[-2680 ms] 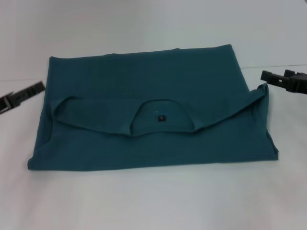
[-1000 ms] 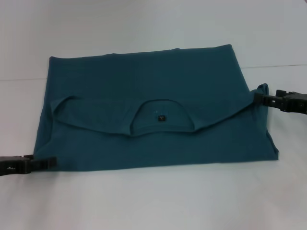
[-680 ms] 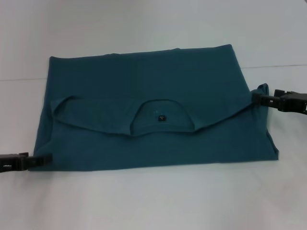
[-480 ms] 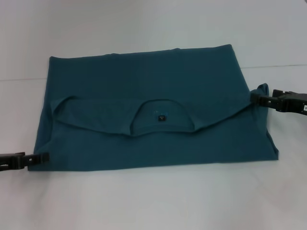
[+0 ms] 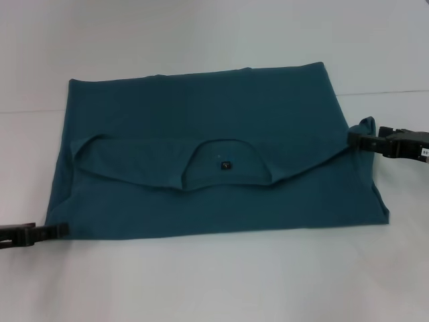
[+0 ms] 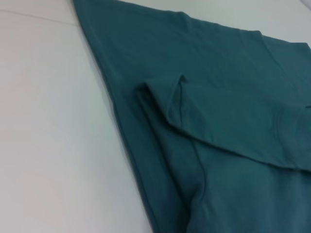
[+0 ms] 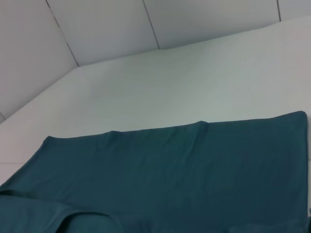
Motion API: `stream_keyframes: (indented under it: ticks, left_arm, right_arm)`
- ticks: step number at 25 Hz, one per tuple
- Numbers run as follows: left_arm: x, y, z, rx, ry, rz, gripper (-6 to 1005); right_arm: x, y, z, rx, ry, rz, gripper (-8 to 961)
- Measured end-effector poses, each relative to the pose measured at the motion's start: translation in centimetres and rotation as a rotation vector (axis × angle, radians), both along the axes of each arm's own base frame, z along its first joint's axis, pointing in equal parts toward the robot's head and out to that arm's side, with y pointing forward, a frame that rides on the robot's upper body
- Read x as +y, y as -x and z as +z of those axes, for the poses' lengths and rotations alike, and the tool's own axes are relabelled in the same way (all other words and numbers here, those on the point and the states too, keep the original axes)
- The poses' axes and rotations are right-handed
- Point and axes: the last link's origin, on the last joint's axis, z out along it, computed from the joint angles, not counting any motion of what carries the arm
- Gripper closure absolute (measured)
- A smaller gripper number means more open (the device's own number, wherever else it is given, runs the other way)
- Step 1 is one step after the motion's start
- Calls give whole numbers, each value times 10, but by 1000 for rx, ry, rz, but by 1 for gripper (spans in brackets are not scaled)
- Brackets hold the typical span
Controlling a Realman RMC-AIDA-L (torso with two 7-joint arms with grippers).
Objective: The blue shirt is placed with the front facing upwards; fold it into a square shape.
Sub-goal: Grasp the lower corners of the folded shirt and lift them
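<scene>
The dark teal-blue cotton T-shirt (image 5: 214, 154), partly folded into a wide rectangle with its neck opening and small dark tag (image 5: 226, 164) facing up, lies flat on the white table (image 5: 214, 282). The left gripper (image 5: 59, 230) sits low at the shirt's near left corner, its tips touching the hem; how far it is parted cannot be told. The right gripper (image 5: 353, 139) is over the raised fold at the shirt's right edge; whether it is pinching that cloth cannot be told.
</scene>
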Motion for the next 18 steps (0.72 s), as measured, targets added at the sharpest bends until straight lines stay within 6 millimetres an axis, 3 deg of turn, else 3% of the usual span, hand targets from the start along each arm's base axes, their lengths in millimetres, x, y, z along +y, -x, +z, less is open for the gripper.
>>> stream_keyframes:
  ticks: [10, 18]
  left_arm:
    - [2, -2, -4, 10, 11, -7, 112]
    - [7, 2, -9, 58, 25, 43, 207]
  right_arm:
    - [0, 1, -1, 2, 2, 2, 6]
    - [0, 1, -2, 4, 2, -1, 6]
